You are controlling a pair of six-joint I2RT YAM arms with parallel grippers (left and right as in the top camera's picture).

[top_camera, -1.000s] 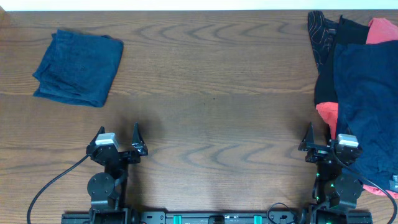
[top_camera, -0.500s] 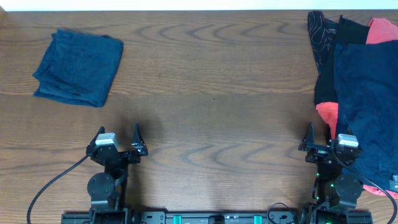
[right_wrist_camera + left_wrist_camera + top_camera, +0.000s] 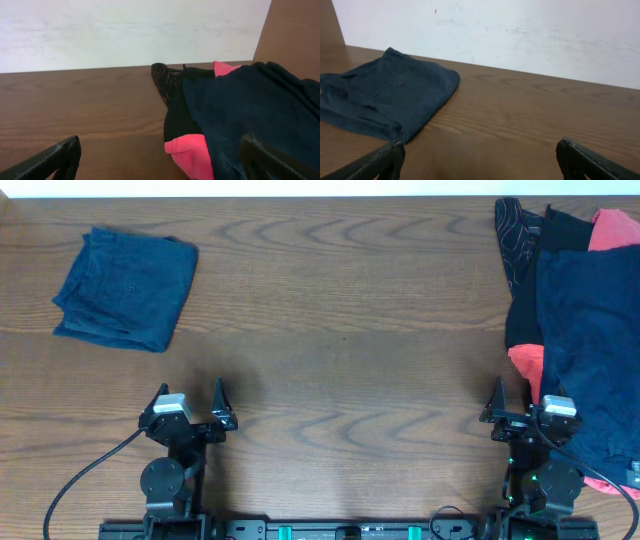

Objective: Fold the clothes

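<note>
Overhead, done: the folded navy garment (image 3: 125, 290) lies at the far left corner of the table (image 3: 340, 330).
Overhead, to do: the pile of clothes (image 3: 590, 330) covers the table's right edge, from far side to near side.
Overhead, arms: the left gripper (image 3: 190, 395) and right gripper (image 3: 540, 402) sit at the table's near edge, both with jaws spread wide and holding nothing.
Left wrist: the left gripper's fingertips (image 3: 387, 159) stand far apart over bare table, and the folded navy garment is well beyond them.
Right wrist, layers: the top navy garment (image 3: 250, 115) lies over a coral-red piece (image 3: 192, 155) and a black piece with pale lines (image 3: 165, 80).
Right wrist, contact: the outer finger and the navy cloth overlap in the picture; I cannot tell if they touch.
Handling: the cloth looks limp and light, likely to sag and to drag its neighbours along.
Hold: I would pinch the top navy garment at a free edge or corner.
</note>
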